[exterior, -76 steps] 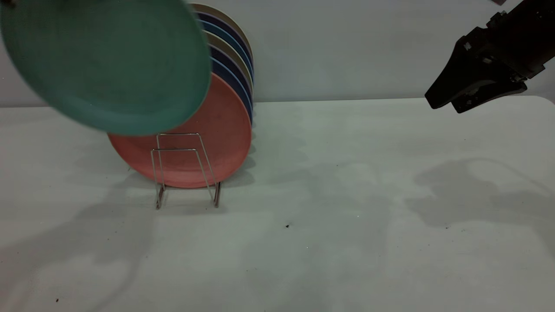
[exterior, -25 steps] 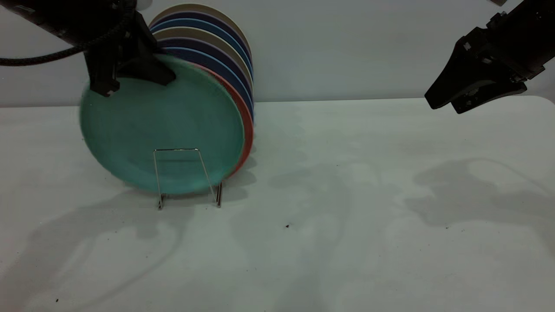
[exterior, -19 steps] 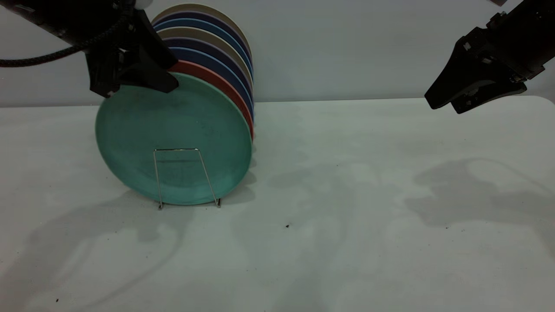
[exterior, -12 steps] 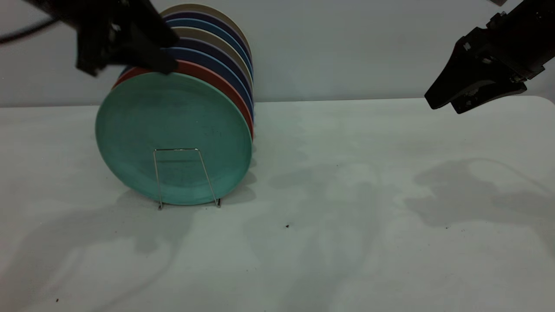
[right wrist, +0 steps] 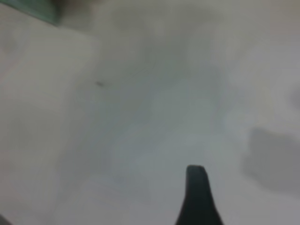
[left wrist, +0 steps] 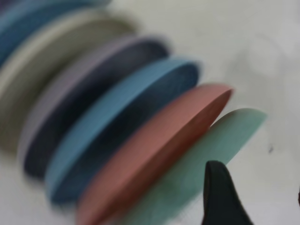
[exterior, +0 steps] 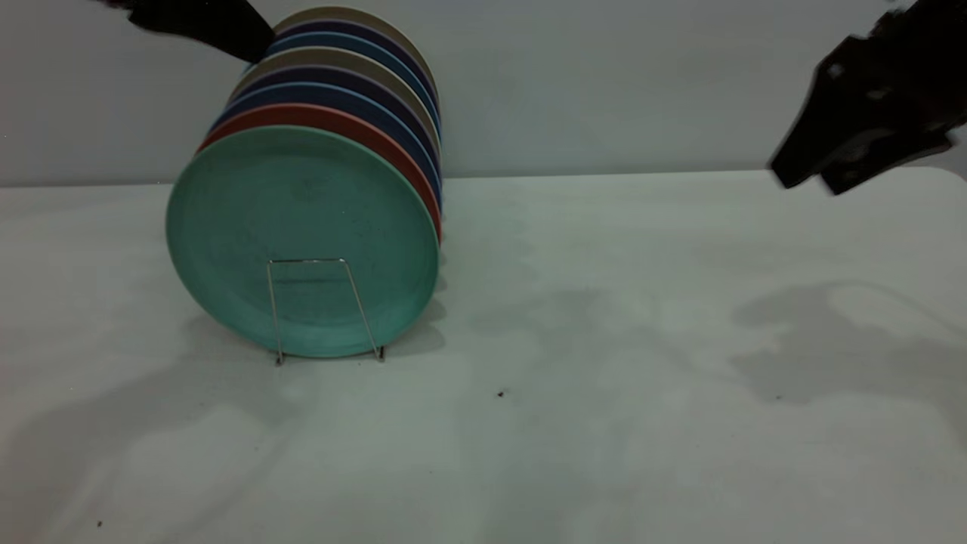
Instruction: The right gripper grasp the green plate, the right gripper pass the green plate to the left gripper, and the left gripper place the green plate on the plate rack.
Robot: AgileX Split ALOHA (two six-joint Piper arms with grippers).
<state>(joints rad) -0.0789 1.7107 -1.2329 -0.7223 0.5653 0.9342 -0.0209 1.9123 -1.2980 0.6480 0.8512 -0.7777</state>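
The green plate (exterior: 302, 238) stands upright in the front slot of the plate rack (exterior: 321, 310), leaning against the salmon-pink plate (exterior: 393, 147) behind it. Nothing holds it. My left gripper (exterior: 253, 45) is open and empty, raised above the row of plates at the far left. In the left wrist view its jaws (left wrist: 258, 197) stand apart over the green plate's rim (left wrist: 234, 133). My right gripper (exterior: 808, 181) hovers open and empty high at the far right, well away from the rack; one finger (right wrist: 197, 197) shows above bare table.
Behind the green plate the rack holds the pink plate, then several dark blue and beige plates (exterior: 378, 68). The white table (exterior: 604, 340) stretches right of the rack. A wall rises behind the table.
The left gripper lowered the green plate into the rack's front slot, let go, and rose up and back. The right gripper has shifted slightly to the right.
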